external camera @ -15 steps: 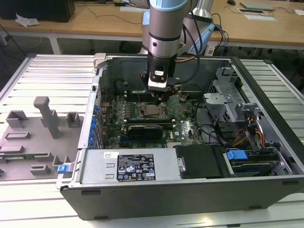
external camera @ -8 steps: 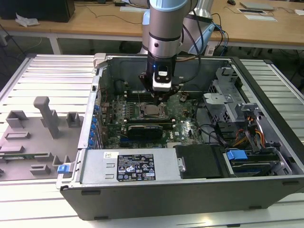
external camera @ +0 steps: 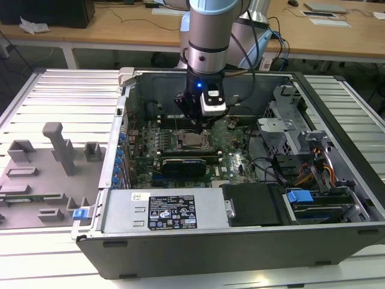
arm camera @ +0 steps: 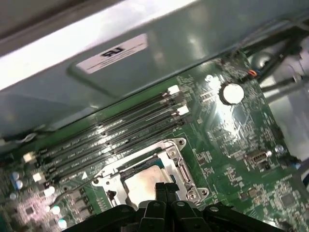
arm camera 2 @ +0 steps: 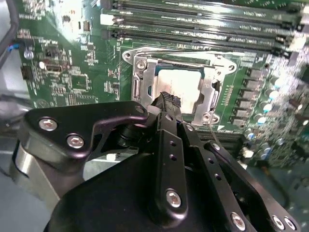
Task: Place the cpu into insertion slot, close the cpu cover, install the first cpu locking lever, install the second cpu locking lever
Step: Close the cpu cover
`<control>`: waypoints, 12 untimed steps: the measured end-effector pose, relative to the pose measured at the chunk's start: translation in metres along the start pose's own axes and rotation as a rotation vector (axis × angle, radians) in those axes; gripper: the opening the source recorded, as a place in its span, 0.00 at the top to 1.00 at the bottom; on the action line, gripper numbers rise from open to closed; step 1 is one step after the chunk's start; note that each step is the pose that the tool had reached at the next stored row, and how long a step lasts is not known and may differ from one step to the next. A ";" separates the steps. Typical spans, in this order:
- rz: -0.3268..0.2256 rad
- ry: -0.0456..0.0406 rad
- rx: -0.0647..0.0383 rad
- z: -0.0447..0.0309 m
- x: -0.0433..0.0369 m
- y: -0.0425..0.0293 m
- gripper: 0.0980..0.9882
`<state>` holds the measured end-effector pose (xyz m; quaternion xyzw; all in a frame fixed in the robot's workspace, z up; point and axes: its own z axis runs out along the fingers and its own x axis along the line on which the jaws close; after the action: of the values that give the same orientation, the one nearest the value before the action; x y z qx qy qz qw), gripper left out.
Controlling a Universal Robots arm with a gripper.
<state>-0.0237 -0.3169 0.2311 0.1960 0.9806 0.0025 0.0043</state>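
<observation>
Pincer [arm camera 2: 168, 98] was seen closed, empty, above the cpu [arm camera 2: 181, 82], judged light, rigid, fragile; edges should be gripped.

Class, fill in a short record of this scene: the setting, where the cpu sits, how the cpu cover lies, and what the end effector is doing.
setting: open computer case, motherboard facing up
cpu: lies flat, showing through the cover's window
cpu cover: down flat, framing the cpu
end effector: fingertips together, over the cover's edge; whether they touch it cannot be told
memory slots: long, black, in rows beside the cpu cover
</observation>
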 end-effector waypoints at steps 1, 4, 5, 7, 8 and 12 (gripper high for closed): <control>-0.033 0.0001 0.000 0.0001 0.0000 0.0000 0.99; -0.099 0.0002 0.000 0.0002 0.0000 0.0000 0.99; -0.120 0.0002 0.000 0.0003 0.0000 0.0000 0.99; -0.160 0.0003 0.001 0.0004 0.0000 0.0000 0.99; -0.184 0.0003 0.001 0.0005 0.0000 0.0000 0.99; -0.268 0.0003 0.002 0.0007 0.0000 0.0000 0.99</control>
<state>-0.0236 -0.3169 0.2304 0.0634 0.9980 0.0010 0.0042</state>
